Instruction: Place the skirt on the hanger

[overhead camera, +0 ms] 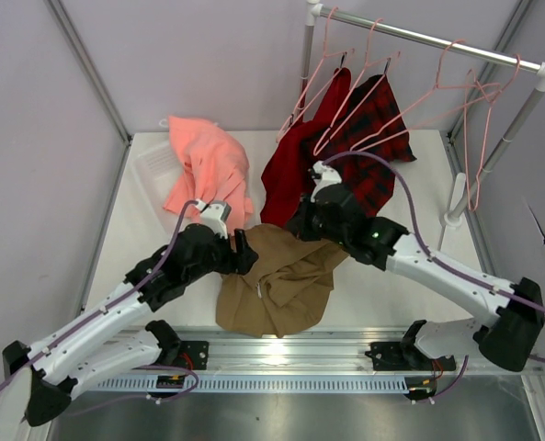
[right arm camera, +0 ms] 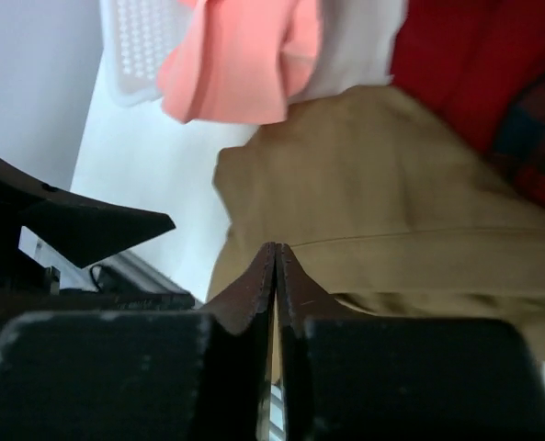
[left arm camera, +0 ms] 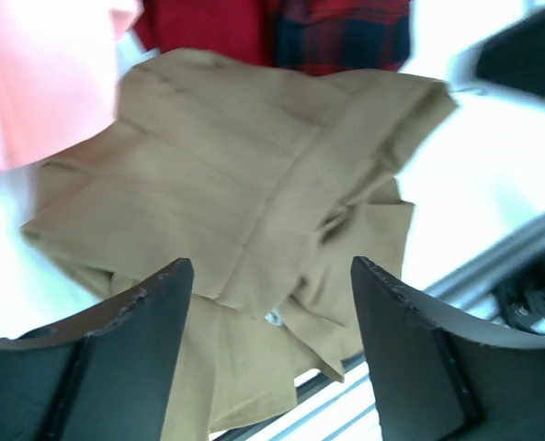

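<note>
Between pale walls (overhead camera: 162, 55), a white table (overhead camera: 410, 184) bears the crumpled skirt (overhead camera: 281, 276).

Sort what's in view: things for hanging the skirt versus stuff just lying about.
For the job: skirt, hangers.
Lying about: pink garment, red garment, plaid garment, white tray.

Skirt (overhead camera: 277, 276) — khaki, crumpled on table near front edge. Hanger (overhead camera: 437, 84) — thin pink wire, hung on rail.
</note>
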Motion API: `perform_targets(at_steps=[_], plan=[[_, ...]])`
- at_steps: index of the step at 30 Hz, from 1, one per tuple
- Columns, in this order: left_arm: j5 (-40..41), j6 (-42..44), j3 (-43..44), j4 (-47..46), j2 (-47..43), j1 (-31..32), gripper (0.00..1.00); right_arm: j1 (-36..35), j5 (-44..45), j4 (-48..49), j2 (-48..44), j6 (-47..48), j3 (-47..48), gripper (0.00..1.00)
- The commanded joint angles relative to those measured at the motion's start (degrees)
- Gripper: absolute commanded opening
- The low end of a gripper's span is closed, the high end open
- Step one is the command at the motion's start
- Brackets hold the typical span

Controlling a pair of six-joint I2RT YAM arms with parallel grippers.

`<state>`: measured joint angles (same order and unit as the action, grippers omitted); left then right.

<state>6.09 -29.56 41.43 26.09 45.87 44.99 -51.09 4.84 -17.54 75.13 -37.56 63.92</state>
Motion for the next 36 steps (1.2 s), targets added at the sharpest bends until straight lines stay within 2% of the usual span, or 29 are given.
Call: perform_targets(at_steps=[1,3,4,7,8,10,13,14,15,16,19,22,25,31,36], plan=[[5.16,-3.74,1.02,1.77,2.81,0.18,0.77,0.55,9.02,-6.97,-5.34,6.25,4.36,0.15],[6.04,-4.27,2.33,2.04,6.24,0.1,0.79,0.2,11.32,-11.1,-6.31,8.11,8.84,0.29],[6.39,-4.54,2.6,2.47,7.38,0.01,0.8,0.2,13.16,-12.42,-6.4,9.94,10.59,0.46],[6.66,-4.02,5.32,3.35,12.13,-1.04,0.82,-0.06,16.94,-20.05,-5.18,12.5,18.94,0.64],[6.57,-3.66,5.85,3.53,13.19,-1.31,0.82,-0.15,19.91,-21.29,-4.74,13.12,21.22,0.67],[6.31,-2.79,7.18,3.88,15.48,-2.27,0.82,-0.24,23.35,-25.15,-2.81,14.53,28.34,0.7],[5.43,-1.82,7.7,3.71,15.92,-3.5,0.82,0.9,35.64,-31.99,0.09,14.89,39.15,0.74],[5.17,-1.55,7.53,3.19,15.66,-3.86,0.83,1.86,38.63,-33.94,2.54,13.84,41.87,0.76],[4.99,-1.2,7.53,3.09,15.4,-4.47,0.83,5.79,41.45,-36.49,3.95,12.7,44.77,0.76],[4.9,-0.68,7.26,3.01,14.52,-4.74,0.83,8.35,40.95,-38.77,5.53,11.82,50.8,0.77],[4.99,0.38,7.17,3.0,12.77,-5.7,0.84,18.17,37.53,-43.71,10.2,9.79,56.82,0.77],[5.42,1.08,7.0,3.53,11.44,-6.84,0.85,24.96,34.11,-42.93,13.45,8.91,57.11,0.77],[5.95,1.78,6.56,4.15,10.65,-7.81,0.86,28.57,33.66,-41.53,16.79,8.64,56.84,0.77],[6.74,3.28,5.15,4.76,9.77,-9.66,0.87,29.82,36.55,-32.14,19.26,11.45,53.33,0.74],[6.92,4.16,5.06,5.38,9.51,-10.8,0.87,30.26,39.54,-29.83,21.8,13.04,54.72,0.72]])
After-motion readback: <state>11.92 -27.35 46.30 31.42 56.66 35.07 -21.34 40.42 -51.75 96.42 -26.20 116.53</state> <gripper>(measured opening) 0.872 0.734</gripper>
